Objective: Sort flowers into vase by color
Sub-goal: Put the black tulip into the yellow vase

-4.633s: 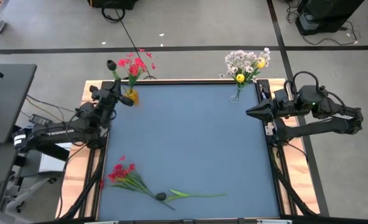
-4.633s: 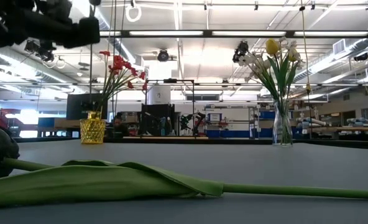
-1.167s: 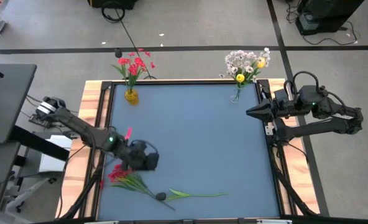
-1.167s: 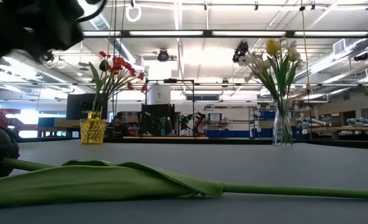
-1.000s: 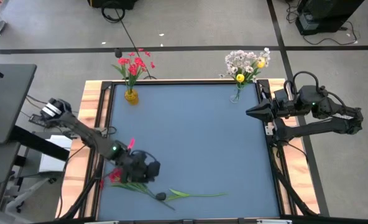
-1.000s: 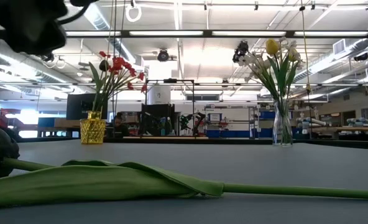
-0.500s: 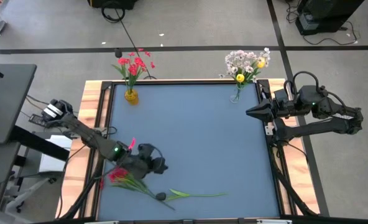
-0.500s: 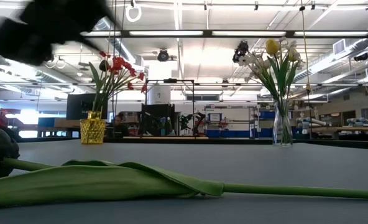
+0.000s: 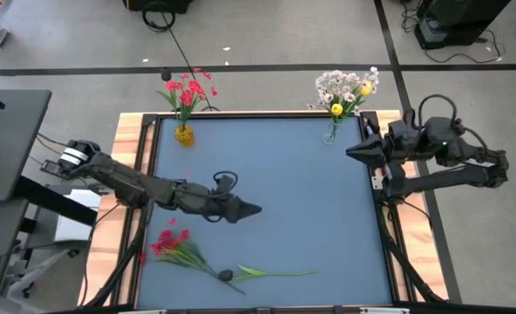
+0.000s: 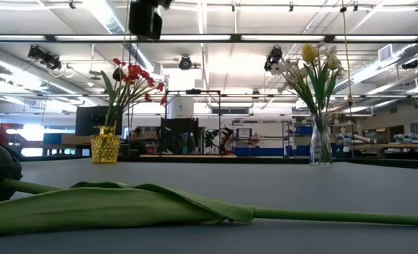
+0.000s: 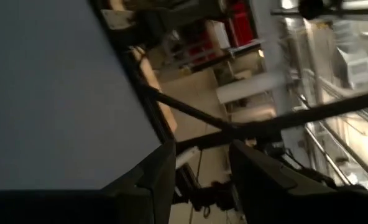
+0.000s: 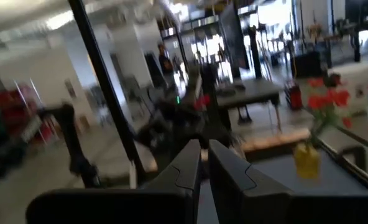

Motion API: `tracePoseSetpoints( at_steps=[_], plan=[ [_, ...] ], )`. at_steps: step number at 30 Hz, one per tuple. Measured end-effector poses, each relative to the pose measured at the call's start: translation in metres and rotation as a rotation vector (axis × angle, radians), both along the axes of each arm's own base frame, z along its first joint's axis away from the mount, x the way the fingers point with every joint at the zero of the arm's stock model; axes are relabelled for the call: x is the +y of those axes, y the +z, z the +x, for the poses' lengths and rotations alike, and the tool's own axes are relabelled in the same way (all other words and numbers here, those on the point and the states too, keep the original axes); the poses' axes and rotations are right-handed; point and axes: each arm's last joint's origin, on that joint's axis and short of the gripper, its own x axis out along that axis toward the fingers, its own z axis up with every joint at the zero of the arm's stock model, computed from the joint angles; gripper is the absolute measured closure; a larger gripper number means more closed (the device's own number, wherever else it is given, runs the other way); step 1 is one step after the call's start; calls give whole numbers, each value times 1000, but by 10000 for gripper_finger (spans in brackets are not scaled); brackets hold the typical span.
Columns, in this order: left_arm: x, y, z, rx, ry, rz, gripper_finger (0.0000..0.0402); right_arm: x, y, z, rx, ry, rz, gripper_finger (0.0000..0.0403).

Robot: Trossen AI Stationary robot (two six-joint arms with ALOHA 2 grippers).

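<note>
The red spray point(image 9: 173, 245) and dark bloom point(image 9: 227, 276) lie near the bench's point(image 9: 284, 192) front-left corner: light, floppy, best pinched mid-stem. Left pincer point(image 9: 254, 209) hovers mid-bench, parted and empty; right pincer point(image 9: 352, 151), nearly clenched, waits at the right edge

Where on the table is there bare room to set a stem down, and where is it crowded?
Bare: the wide blue stretch between the yellow vase, the clear vase and the right gripper; also the near right corner, past the green-leaved stem. Crowded: the near left, where the red spray and dark bloom lie, with the left gripper just above.
</note>
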Motion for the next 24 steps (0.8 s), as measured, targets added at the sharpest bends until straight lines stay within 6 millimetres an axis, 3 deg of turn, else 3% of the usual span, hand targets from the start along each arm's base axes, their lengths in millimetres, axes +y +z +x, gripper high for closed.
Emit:
tracePoseSetpoints(
  at_steps=[4, 8, 15, 19, 24],
  plan=[
    [-4, 3, -6, 12, -39, 55, 246, -2, 3, 11, -20, -67, 76, 363],
    [-5, 6, -19, 78, -106, 108, 246, -1, -13, 36, 93, -50, 337, 363],
    [-3, 12, -59, 260, -237, 237, 246, 22, -82, 108, 549, 5, 459, 369],
    [-5, 14, -80, 323, -303, 312, 246, 49, -119, 135, 759, 3, 455, 379],
    [-9, 9, -95, 420, -355, 354, 246, 90, -157, 158, 864, -20, 460, 382]
  ],
)
